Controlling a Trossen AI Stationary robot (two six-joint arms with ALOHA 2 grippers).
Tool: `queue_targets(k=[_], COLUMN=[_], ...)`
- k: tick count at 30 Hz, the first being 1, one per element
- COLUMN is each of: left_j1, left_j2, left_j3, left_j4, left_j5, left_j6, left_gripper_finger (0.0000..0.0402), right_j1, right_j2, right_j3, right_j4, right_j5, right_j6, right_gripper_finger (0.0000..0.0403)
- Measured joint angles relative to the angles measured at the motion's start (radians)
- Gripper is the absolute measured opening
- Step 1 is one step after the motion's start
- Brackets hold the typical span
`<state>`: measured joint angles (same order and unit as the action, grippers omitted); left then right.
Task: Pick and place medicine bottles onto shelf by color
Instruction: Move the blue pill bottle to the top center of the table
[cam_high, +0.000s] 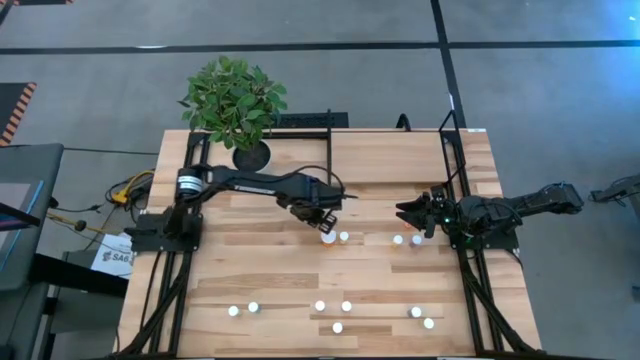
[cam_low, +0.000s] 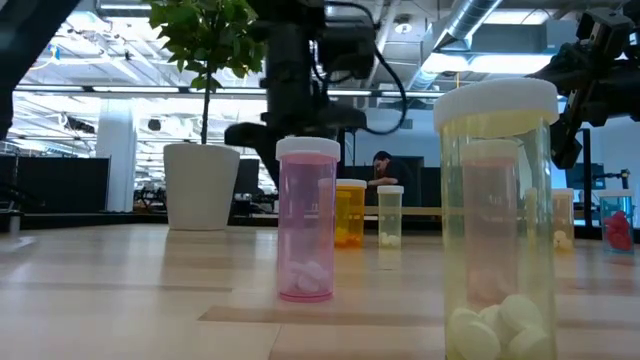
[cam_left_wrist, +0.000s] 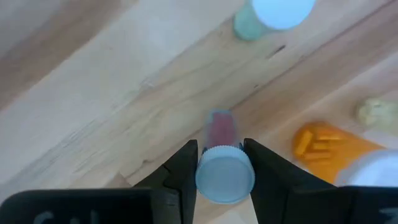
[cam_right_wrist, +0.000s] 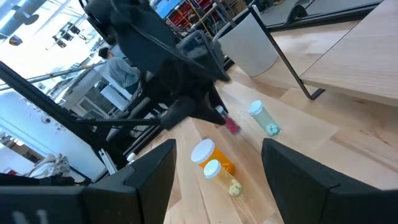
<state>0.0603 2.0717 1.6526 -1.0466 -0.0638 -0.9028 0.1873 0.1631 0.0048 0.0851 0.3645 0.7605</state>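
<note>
Greenish bottle (cam_low: 497, 220) nearest, left pincer (cam_left_wrist: 219, 163) gripping pink bottle (cam_left_wrist: 222, 162)

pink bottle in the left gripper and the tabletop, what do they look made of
The pink bottle looks like clear tinted plastic, see-through in the body, with a matte white cap that is probably plastic too. The left gripper is shut on it. The tabletop looks like light wood planks with a smooth finish: grain lines and board seams show.

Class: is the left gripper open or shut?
Shut on the pink bottle: the left gripper has its fingers pressed against both sides.
</note>
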Motion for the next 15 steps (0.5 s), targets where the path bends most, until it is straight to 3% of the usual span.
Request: queue_targets(k=[5,15], left_j1=[0.004,0.01], left_j2=[0.055,0.064], left_j3=[0.088,0.092], left_j4=[-0.024,-0.001], left_j5=[0.001,-0.057], left_j6=[0.047,0.069], left_gripper_finger=[0.0098,0.0098], right_j1=[0.0,0.0], right_j2=[0.0,0.0], right_j3=[0.0,0.0], right_j4=[0.0,0.0], right_j5=[0.0,0.0], right_j6=[0.0,0.0], right_gripper_finger=[0.026,0.026])
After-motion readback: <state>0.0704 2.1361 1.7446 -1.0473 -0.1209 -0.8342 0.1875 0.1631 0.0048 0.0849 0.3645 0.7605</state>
